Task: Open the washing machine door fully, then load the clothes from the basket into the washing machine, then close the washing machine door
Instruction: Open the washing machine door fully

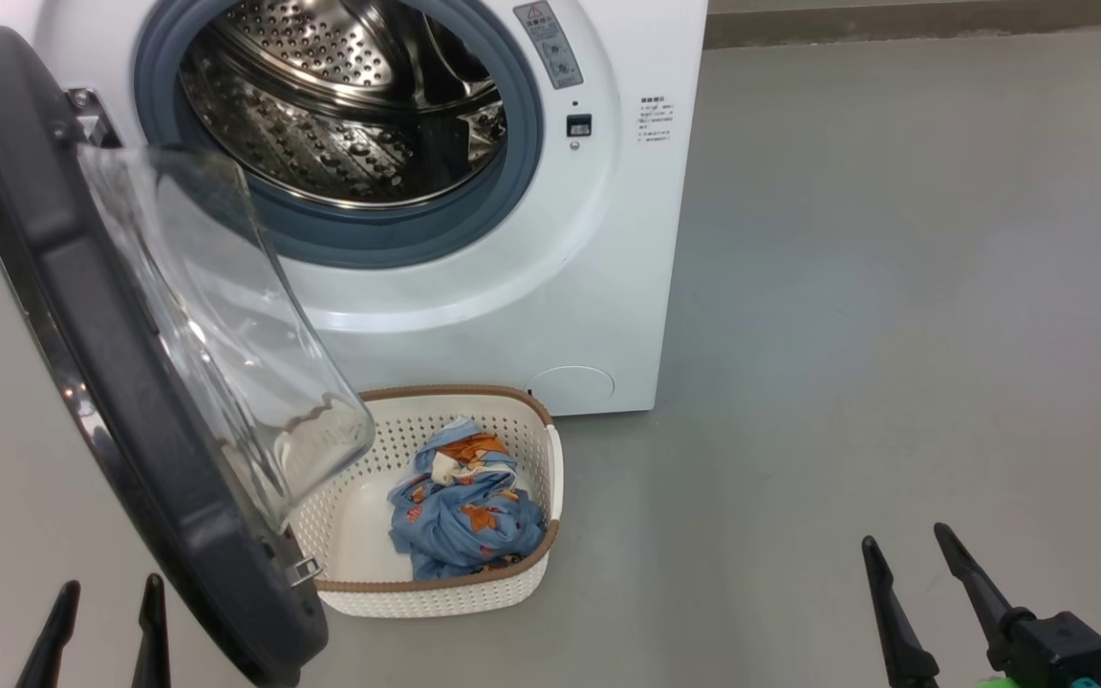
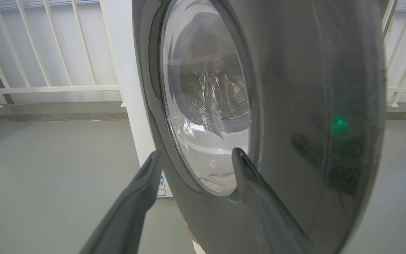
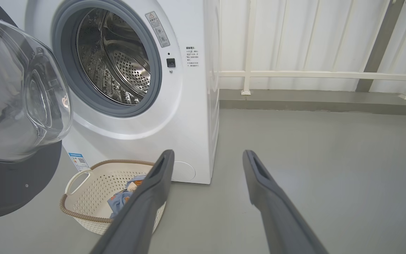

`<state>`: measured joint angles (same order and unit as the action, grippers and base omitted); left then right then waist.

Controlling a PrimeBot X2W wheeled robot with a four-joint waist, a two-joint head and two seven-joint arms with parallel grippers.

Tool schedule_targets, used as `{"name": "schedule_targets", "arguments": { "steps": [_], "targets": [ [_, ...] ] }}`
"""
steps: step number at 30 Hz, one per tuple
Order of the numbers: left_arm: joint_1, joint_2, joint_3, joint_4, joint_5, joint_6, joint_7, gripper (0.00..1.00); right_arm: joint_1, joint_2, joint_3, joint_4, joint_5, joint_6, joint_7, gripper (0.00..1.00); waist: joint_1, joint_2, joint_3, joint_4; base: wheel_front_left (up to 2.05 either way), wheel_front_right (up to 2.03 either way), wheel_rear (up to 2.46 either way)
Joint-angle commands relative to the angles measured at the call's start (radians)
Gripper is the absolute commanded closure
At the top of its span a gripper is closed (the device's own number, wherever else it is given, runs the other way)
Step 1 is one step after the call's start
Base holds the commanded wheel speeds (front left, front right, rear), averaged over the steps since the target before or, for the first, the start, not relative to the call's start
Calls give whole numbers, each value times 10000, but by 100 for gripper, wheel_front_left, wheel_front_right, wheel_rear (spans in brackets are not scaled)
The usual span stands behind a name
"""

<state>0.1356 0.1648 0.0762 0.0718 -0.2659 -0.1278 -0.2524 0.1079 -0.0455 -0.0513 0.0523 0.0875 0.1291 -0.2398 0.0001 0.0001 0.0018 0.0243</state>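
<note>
Head view: we note the left gripper (image 1: pixel 111 585) spread and empty, the open door (image 1: pixel 111 363) just ahead of its fingers. The right gripper (image 1: pixel 904 535) is likewise spread; the clothes (image 1: pixel 464 516) lie in the basket (image 1: pixel 436 597), well left of its fingers.

A white railing (image 3: pixel 315 74) stands on a grey kerb (image 3: pixel 323 102) beyond the grey floor (image 3: pixel 330 169).

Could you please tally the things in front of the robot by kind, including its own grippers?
Washing machine: 1
Washing machine door, open: 1
Basket: 1
Bundle of clothes, in the basket: 1
Grippers: 2 (left gripper, right gripper, both open and empty)
Total: 6
</note>
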Motion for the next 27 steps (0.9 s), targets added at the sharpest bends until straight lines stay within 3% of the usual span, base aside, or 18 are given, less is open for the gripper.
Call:
{"name": "schedule_targets", "arguments": {
  "steps": [1, 15, 16, 17, 18, 27],
  "targets": [
    [-244, 270, 295, -184, 5, -29, -94, 0, -271, -48, 140, -198, -28, 16, -101, 0, -1, -1, -4, 8, 0, 0, 0],
    [-196, 313, 167, -165, 105, -29, -94, 0, -302, -47, -4, -39, 30, 16, -35, 0, -1, -1, -52, 49, 0, 0, 0],
    [-191, 313, 152, -161, 106, -29, -94, 6, -302, -47, -19, -42, 27, 16, -35, 0, -1, -1, -46, 49, 0, 0, 0],
    [-188, 330, 116, -152, 101, -29, -94, 59, -302, -47, -37, -47, 25, 16, -37, 0, -1, -1, -40, 49, 0, 0, 0],
    [-192, 367, 66, -176, 123, -29, -94, 100, -302, -47, -55, -53, 29, 16, -38, 0, -1, -1, -33, 48, 0, 0, 0],
    [-652, 309, 801, -1490, -41, -29, -94, 100, -256, -47, -105, -84, 99, 16, -21, 0, -1, -1, 52, 111, 0, 0, 0]
  ]
}}
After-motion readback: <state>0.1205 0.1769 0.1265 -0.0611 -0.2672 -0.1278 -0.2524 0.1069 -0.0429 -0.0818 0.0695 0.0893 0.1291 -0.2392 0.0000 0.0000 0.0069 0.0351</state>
